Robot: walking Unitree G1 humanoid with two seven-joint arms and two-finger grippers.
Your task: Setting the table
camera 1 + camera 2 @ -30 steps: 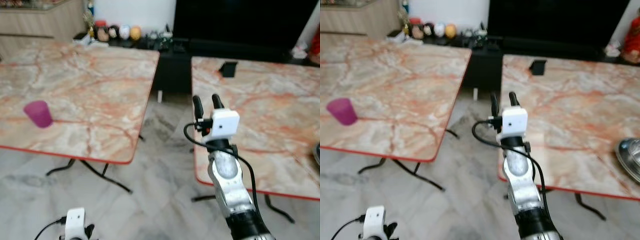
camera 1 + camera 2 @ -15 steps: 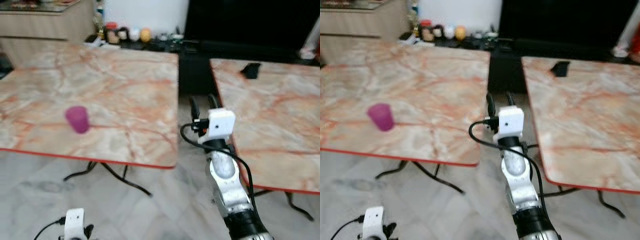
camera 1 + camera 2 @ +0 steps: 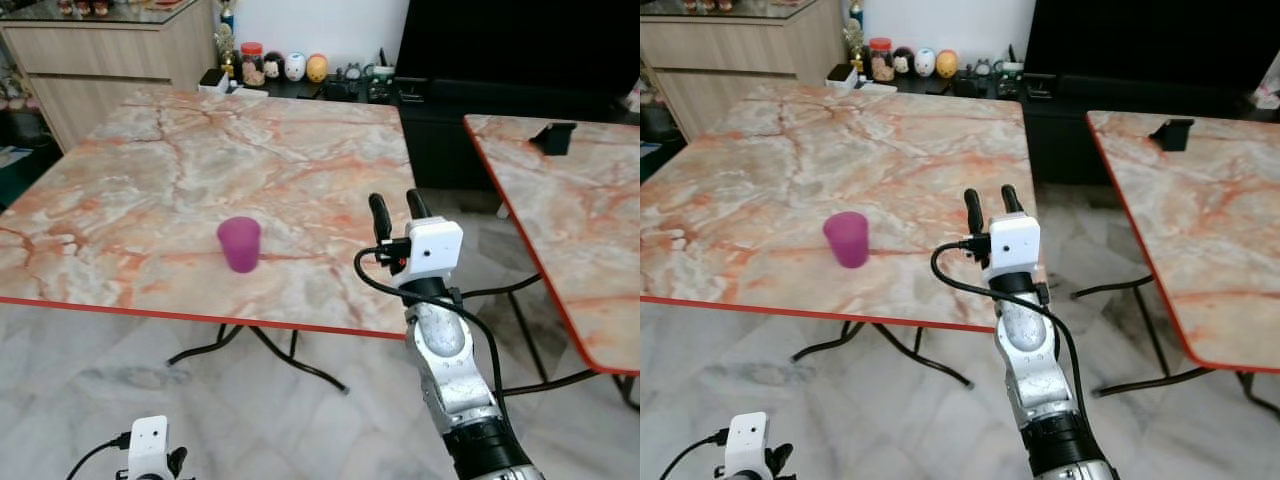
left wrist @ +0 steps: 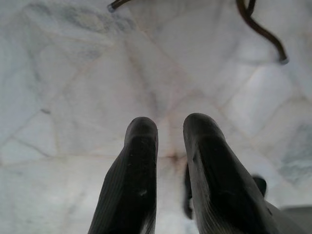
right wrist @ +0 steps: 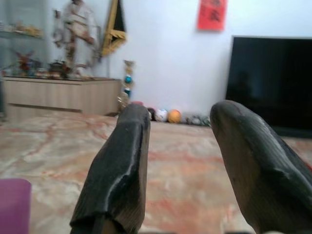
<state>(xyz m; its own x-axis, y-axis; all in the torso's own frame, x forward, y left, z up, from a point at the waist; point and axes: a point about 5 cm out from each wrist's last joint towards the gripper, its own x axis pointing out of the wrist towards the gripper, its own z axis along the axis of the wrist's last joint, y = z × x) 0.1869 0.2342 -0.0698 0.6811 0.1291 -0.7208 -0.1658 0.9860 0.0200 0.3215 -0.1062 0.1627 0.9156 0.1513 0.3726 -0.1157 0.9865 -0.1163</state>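
Observation:
A purple cup (image 3: 240, 243) stands upright on the marble table (image 3: 150, 170), a short way in from its red front edge. My right gripper (image 3: 396, 202) is raised in front of me, over the table's near right corner and to the right of the cup. It is open and holds nothing. In the right wrist view the cup (image 5: 14, 204) sits at the lower corner, off to the side of the fingers (image 5: 122, 161). My left gripper (image 4: 168, 126) hangs low over the marble floor, with a narrow gap between its fingers.
A second marble table (image 3: 590, 230) stands to the right across a floor gap, with a small black object (image 3: 553, 137) on it. Behind are a dark TV (image 3: 520, 40), a low stand with figurines (image 3: 290, 68) and a wooden cabinet (image 3: 110, 60). Black legs (image 3: 260, 350) splay beneath the near table.
The camera has swung left: both tables and the cup have shifted right in the picture, bringing the cup near the middle. My right arm stays raised with its fingers apart.

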